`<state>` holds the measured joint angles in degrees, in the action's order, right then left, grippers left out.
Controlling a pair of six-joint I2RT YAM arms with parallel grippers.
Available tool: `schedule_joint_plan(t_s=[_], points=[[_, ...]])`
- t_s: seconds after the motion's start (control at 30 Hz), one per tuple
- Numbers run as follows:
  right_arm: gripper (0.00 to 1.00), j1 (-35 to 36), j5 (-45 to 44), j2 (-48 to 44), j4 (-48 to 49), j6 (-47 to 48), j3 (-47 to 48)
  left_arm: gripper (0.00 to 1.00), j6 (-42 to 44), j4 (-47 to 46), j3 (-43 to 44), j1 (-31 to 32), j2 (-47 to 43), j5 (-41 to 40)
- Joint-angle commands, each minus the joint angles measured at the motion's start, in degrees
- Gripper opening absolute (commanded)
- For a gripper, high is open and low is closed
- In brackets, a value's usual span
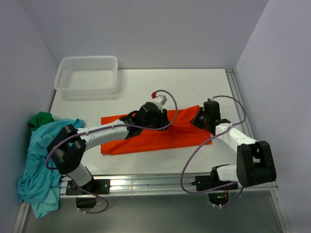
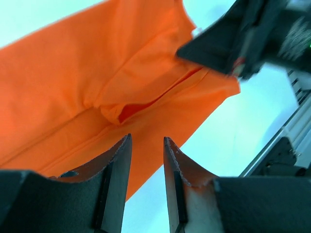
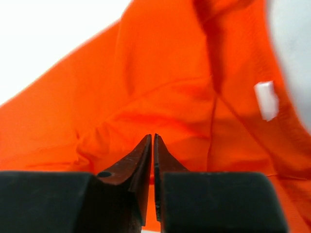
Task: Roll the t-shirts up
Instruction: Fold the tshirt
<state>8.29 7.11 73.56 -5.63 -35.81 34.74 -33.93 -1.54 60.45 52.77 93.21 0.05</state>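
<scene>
An orange-red t-shirt (image 1: 160,136) lies folded into a long strip across the middle of the table. My left gripper (image 1: 158,119) hovers over the strip's middle; in the left wrist view it (image 2: 147,137) stands open with nothing between its fingers, above the shirt (image 2: 97,73). My right gripper (image 1: 201,119) is at the strip's right end. In the right wrist view it (image 3: 153,136) is nearly closed, its tips above the orange cloth (image 3: 146,87). A teal-blue t-shirt (image 1: 41,160) and a dark green one (image 1: 41,119) lie crumpled at the table's left edge.
A white mesh basket (image 1: 87,73) stands at the back left. A metal rail (image 1: 170,182) runs along the near edge by the arm bases. Walls close in the left, back and right. The right gripper (image 2: 243,43) shows in the left wrist view, close by.
</scene>
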Motion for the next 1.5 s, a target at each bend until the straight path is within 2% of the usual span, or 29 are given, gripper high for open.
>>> schedule_joint_plan(t_s=[0.0, 0.17, 0.37, 0.5, 0.63, 0.73, 0.77, 0.87, 1.0, 1.13, 1.3, 1.37, 1.47], points=[[0.11, 2.25, 2.56, 0.28, 2.37, 0.22, 0.16, 0.38, 1.15, -0.14, 3.52, -1.0, -1.11, -1.64], [0.07, 5.67, 1.76, -4.73, 2.2, -0.92, -5.38, 0.37, 0.71, 6.19, 10.21, -2.32, 5.92, -1.2], [0.02, 7.7, 0.27, -7.2, 0.36, -2.42, -7.67, 0.36, -0.08, 7.61, 16.37, -2.24, 13.57, 2.05], [0.02, 7.7, -2.89, -6.41, -2.89, -1.9, -5.13, 0.35, -0.87, 5.06, 14.97, -1.8, 14.81, 4.16], [0.02, 6.56, -4.56, -5.71, -4.48, -1.54, -1.61, 0.33, -1.57, 2.08, 10.32, -0.31, 12.45, 4.6], [0.12, 4.45, -5.79, -5.01, -5.01, -1.19, 1.02, 0.33, -1.84, -1.88, 5.57, 0.66, 10.42, 5.57], [0.21, 3.58, -6.32, -4.4, -5.09, -0.93, 1.81, 0.34, -1.75, -2.15, 4.26, 0.92, 10.24, 5.4], [0.32, 2.35, -8.33, -2.03, -5.88, -0.05, 5.59, 0.33, -0.88, -1.98, 3.19, 1.8, 11.29, 5.31], [0.33, 0.24, -9.92, 2.37, -6.59, 0.04, 10.77, 0.31, -0.61, -1.8, 2.4, 1.81, 12.96, 4.61], [0.33, -2.49, -10.1, 7.2, -5.89, 0.39, 13.77, 0.32, -0.43, -1.19, 2.04, 1.81, 9.9, 3.99], [0.34, -5.13, -9.58, 12.13, -5.36, 0.92, 17.46, 0.39, 0.88, 4.43, 5.03, 1.81, 3.74, 4.34], [0.35, -5.57, -9.58, 14.41, -5.1, 1.09, 18.43, 0.46, 0.54, 8.46, 7.22, 1.63, 1.46, 2.5], [0.37, -5.83, -9.14, 17.66, -5.01, 1.36, 20.54, 0.46, -0.69, 10.76, 8.02, -0.91, -0.65, 4.16]])
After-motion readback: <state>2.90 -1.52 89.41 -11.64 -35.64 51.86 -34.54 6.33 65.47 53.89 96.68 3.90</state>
